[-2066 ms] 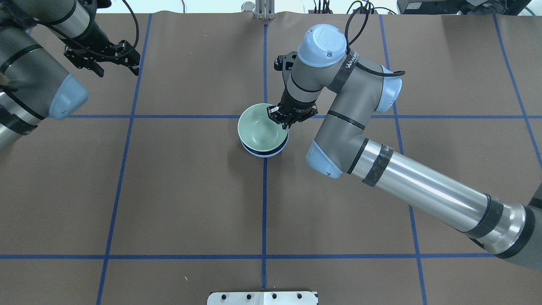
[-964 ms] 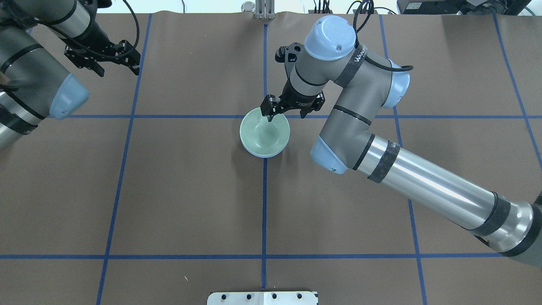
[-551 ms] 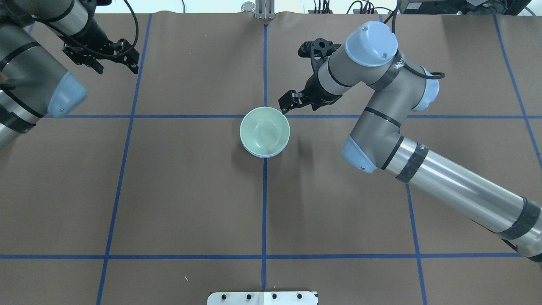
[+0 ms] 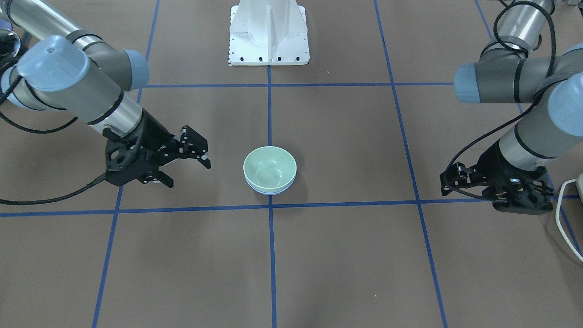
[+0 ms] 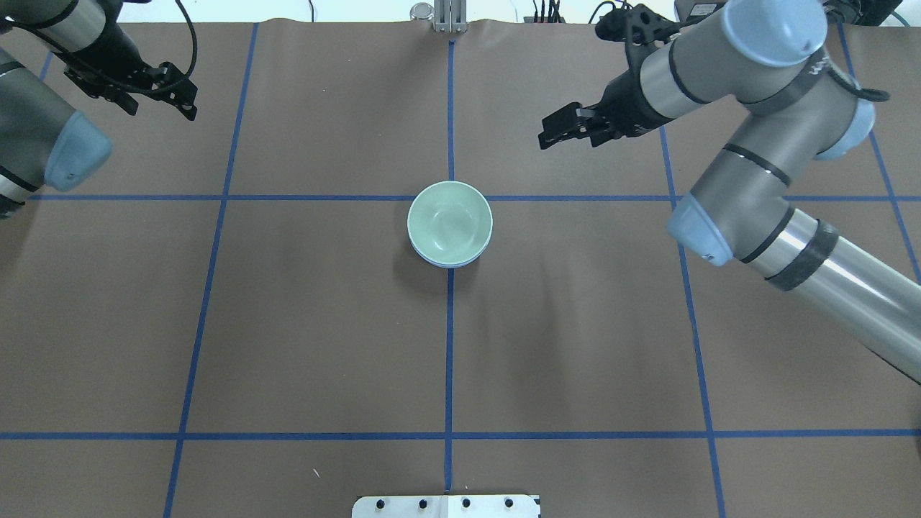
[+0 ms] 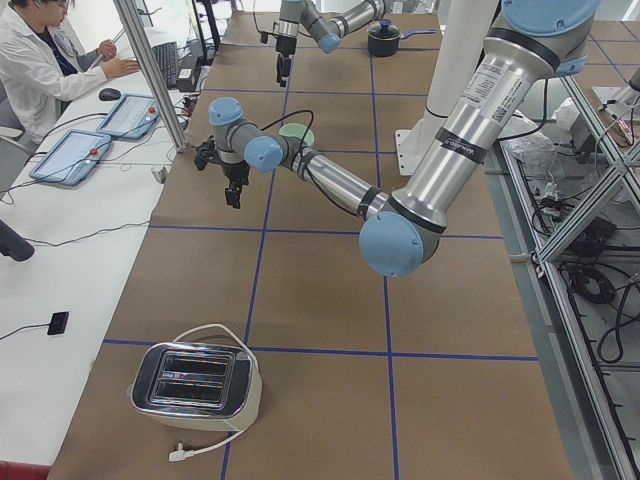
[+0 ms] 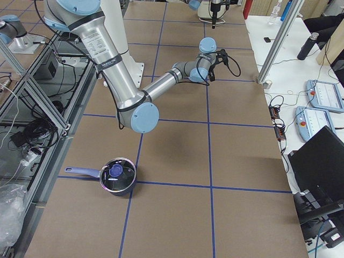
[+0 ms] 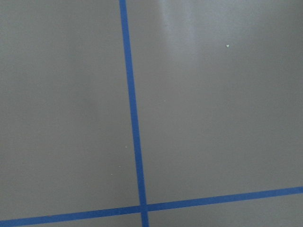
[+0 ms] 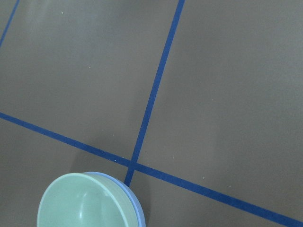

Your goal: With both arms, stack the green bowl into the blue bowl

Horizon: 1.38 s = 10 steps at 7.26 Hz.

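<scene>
Nesting green bowl (image 5: 450,221) in blue bowl (image 9: 136,204) (glossy rounds), left end effector (image 5: 162,111) wide, right end effector (image 5: 568,141) wide

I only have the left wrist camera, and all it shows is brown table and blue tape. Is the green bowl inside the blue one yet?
Observer: Yes, the green bowl sits nested in the blue bowl; only a blue rim shows around it.
Operator: Is the right side gripping it?
Observer: No, the right gripper is open and apart from the bowls, out on the robot's right.
Operator: And mine?
Observer: The left gripper is open, holds nothing, and is far out on the robot's left.
</scene>
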{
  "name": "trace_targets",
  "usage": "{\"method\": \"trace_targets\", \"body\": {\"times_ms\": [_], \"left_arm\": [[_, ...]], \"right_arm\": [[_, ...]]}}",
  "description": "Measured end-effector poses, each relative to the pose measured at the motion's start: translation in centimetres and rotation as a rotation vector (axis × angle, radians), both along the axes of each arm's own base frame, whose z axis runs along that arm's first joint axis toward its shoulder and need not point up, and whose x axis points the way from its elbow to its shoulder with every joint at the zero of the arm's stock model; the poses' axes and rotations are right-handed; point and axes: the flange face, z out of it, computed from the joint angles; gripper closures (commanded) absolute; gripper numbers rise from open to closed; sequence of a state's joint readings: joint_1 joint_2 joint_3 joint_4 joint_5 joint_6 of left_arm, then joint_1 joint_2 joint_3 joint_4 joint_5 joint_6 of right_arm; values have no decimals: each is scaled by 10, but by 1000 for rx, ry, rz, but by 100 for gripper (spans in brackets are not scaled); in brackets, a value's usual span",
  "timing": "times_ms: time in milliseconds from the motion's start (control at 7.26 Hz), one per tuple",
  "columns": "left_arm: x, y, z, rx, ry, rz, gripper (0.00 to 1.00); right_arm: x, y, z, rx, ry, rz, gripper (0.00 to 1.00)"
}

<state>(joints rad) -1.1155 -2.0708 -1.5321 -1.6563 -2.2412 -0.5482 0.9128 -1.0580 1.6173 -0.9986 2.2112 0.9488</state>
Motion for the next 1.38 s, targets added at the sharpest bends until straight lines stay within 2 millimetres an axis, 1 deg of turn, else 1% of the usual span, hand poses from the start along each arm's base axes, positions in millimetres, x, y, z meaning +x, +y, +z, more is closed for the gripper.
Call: {"method": "trace_targets", "body": {"times_ms": [138, 275, 413, 689, 826, 964, 1102, 1240, 1377], "left_arm": [[-16, -3, 15, 13, -15, 10, 2], [-33, -4, 32, 22, -28, 20, 2], [-55, -4, 51, 33, -41, 29, 2], [-95, 1, 86, 54, -66, 47, 2], [-110, 5, 100, 56, -76, 51, 2], [-123, 9, 113, 54, -84, 53, 2], [-136, 16, 130, 47, -90, 58, 2], [-148, 26, 147, 36, -86, 68, 2], [-162, 36, 164, 19, -66, 73, 2]], "right_arm": [[38, -6, 24, -23, 12, 32, 0], [72, -8, 58, -34, 41, 56, 0], [111, -8, 100, -40, 82, 71, 0], [199, -4, 178, -163, 143, 123, 0], [232, 9, 216, -234, 170, 148, 0], [258, 29, 255, -262, 205, 150, 0], [284, 53, 294, -254, 248, 136, 0], [305, 75, 323, -249, 285, 129, 0], [321, 90, 343, -260, 309, 137, 0]]}}
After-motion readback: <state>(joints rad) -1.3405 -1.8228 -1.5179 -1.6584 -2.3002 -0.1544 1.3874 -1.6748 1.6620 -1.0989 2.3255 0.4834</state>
